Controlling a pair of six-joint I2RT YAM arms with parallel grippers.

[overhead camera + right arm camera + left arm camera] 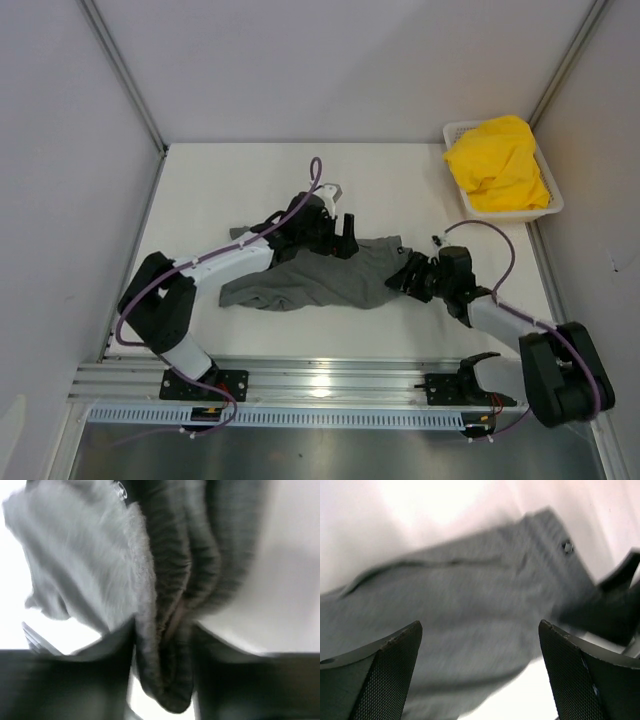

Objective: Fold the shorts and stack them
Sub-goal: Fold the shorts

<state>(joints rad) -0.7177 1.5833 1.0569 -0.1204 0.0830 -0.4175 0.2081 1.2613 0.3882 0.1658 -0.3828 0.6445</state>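
From above, you have the grey shorts (320,280) loosely spread on the table (230,190), mid-width and nearer its front edge. The yellow shorts (497,165) sit heaped in the basket (553,207) at the back right corner. Your left gripper (347,235) stands over the back edge of the grey shorts. Your right gripper (405,272) is at their right end.

In the left wrist view, the fingers (385,675) stand wide apart. Grey cloth lies under the gap and nothing is between them.

In the right wrist view, the jaws are opening around a bunched ridge of grey cloth, several layers thick, and they are letting it go. Blur hides how deep the cloth sits between them.

That bunch is your worry. If you lift from it, I judge the layers may slide unevenly and the fold may come out crooked, or an outer layer may slip free. With the left side unheld, a pull from the right could drag the whole garment across the table instead of folding it. If you lower the left fingers as they stand, they may pinch only the top layer.
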